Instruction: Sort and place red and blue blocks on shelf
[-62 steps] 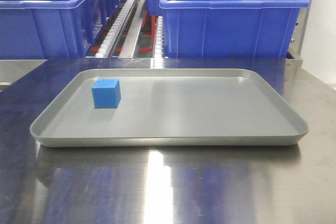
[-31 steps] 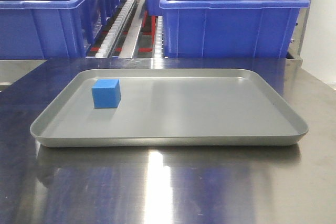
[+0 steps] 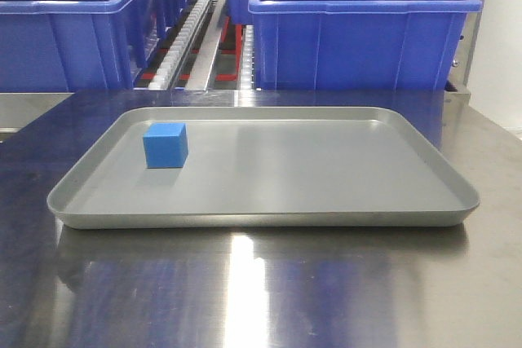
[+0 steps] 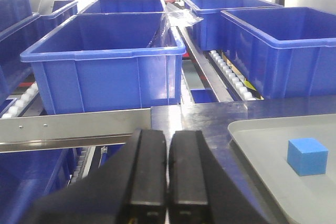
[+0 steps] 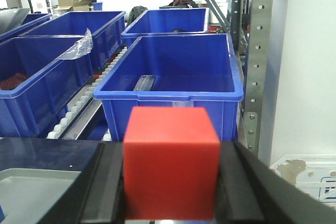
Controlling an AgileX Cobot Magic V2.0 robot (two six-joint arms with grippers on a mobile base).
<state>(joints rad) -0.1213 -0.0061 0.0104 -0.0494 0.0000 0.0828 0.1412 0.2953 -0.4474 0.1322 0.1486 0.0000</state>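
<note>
A small blue block (image 3: 165, 145) rests on the left part of the grey tray (image 3: 269, 213); the left wrist view shows the same blue block (image 4: 307, 156) to the right of my left gripper (image 4: 168, 145). That gripper is shut with nothing between its black fingers (image 4: 148, 166) and hovers left of the tray (image 4: 252, 129). My right gripper (image 5: 170, 166) is shut on the red block (image 5: 171, 162), which fills the space between both fingers. Neither gripper appears in the front view.
Large blue bins (image 3: 359, 26) stand behind the steel table (image 3: 261, 291) on a roller conveyor (image 3: 192, 34). More blue bins (image 4: 105, 61) fill the left wrist view. A metal shelf upright (image 5: 261, 51) rises at the right of the right wrist view.
</note>
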